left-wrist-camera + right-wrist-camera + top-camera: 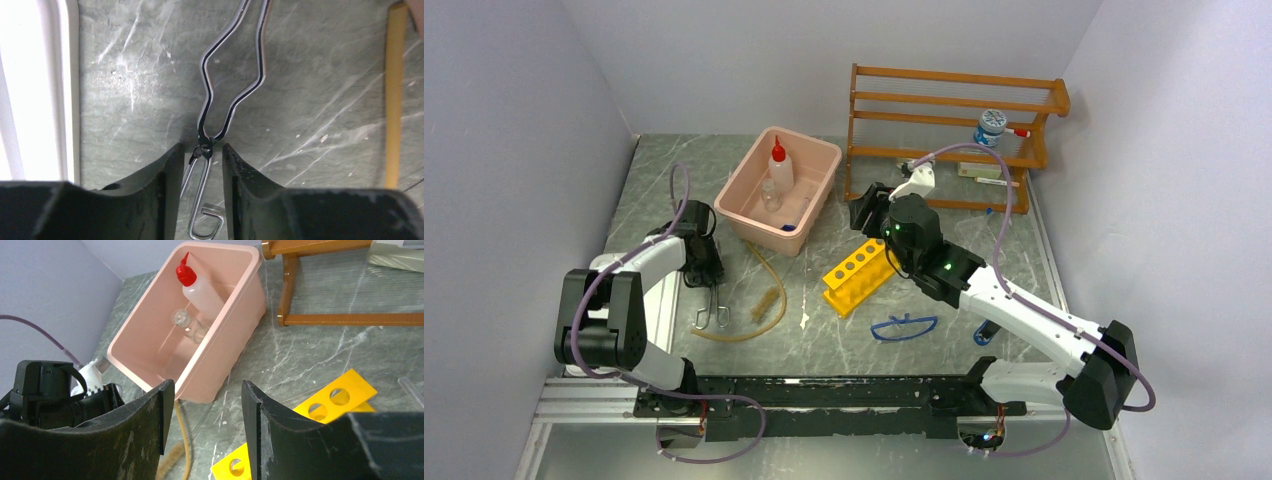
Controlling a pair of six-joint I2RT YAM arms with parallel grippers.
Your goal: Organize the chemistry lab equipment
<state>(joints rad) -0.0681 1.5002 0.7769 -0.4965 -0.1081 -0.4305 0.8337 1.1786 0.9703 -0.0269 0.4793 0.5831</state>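
Metal tongs (205, 145) lie at nine o'clock on the marble table (824, 345). Their handles are partly hidden between the fingers of the left gripper (705, 272). Its jaws stand narrowly apart astride the pivot, and I cannot tell whether they pinch it. Tan tubing (769, 300) curls at the tongs' three o'clock. At eleven, a red-capped squeeze bottle (780, 170) and perhaps one tiny clear beaker (771, 195) stand inside the pink tub (754, 218). The right gripper (202, 410) hangs by the yellow holed rack (859, 275), jaws apart and empty. Blue-framed goggles (904, 327) lie at the rack's five o'clock.
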